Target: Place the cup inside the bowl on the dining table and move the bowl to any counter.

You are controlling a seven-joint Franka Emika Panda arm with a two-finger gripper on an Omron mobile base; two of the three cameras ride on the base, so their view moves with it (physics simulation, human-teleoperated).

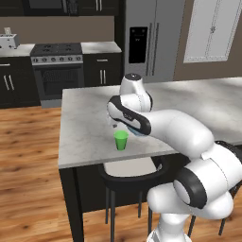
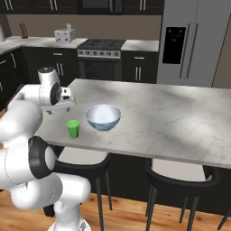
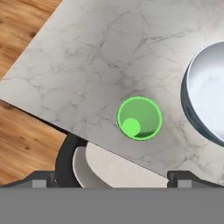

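Observation:
The small green cup (image 3: 139,118) stands upright and empty near the front edge of the marble dining table (image 3: 87,57). Beside it is the wide white bowl (image 3: 205,94), empty, with a bluish outside. My gripper (image 3: 113,178) hangs above the table's edge, looking straight down. It is open, its fingertips (image 3: 43,178) are spread wide, and nothing is between them; the cup lies just ahead of them. From the right base, the cup (image 2: 72,128) is left of the bowl (image 2: 103,117). From the left base, the cup (image 1: 121,140) is in front of my forearm, which hides most of the bowl.
Black stools (image 2: 180,173) with pale seats are tucked under the table's near side, one (image 3: 78,162) directly below the gripper. A stove (image 1: 56,49), a fridge (image 1: 151,38) and dark cabinets line the back wall. A wooden floor (image 1: 28,156) lies to the left of the table.

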